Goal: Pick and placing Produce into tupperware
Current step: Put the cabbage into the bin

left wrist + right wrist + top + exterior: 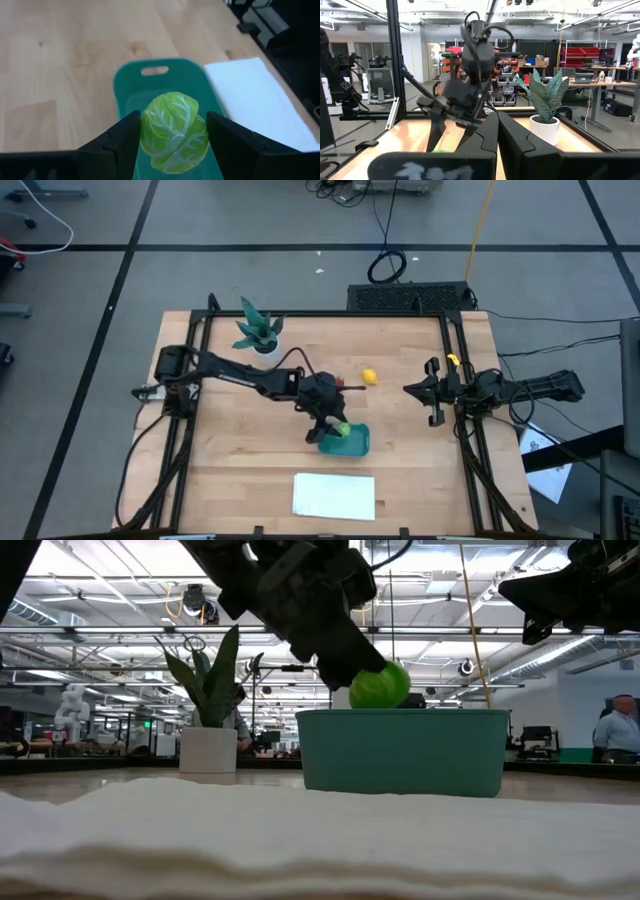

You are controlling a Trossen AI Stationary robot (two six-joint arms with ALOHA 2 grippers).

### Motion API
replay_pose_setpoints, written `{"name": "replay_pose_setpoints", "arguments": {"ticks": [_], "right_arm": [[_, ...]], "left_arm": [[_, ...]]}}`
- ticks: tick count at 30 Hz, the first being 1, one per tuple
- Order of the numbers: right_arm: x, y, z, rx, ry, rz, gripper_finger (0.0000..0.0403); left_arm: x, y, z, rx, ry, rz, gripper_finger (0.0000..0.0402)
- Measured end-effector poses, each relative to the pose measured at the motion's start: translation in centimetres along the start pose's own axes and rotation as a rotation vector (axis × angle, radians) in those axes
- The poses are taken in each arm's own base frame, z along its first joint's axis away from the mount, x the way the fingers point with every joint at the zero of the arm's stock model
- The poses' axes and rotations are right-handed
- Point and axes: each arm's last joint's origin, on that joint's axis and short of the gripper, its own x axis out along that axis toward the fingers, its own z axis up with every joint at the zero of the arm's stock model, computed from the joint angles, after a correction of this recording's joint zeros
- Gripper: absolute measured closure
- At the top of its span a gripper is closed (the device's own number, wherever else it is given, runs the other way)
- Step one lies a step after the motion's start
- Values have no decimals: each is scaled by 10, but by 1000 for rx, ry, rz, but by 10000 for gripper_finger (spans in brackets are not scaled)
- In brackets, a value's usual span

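Green produce piece [174, 131] sits pinched in the left pincer [172, 137], just above the teal tupperware [125, 85].

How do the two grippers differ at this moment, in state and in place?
The left gripper is shut on the green cabbage-like piece; the right gripper is shut and holds nothing. The left gripper hangs over the teal container near the table's middle; the right gripper waits at the right edge. Both are dark, with two fingers.
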Motion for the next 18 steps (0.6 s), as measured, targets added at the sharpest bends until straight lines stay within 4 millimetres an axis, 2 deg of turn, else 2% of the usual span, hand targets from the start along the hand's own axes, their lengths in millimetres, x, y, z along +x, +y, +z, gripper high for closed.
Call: {"name": "replay_pose_setpoints", "arguments": {"ticks": [8,18], "right_arm": [[0,0,0,-1,3,0,403],[0,0,0,-5,4,0,403]], "left_arm": [[8,1,-7,15,35,-8,187],[19,-5,-18,128,101,-34,187]]}}
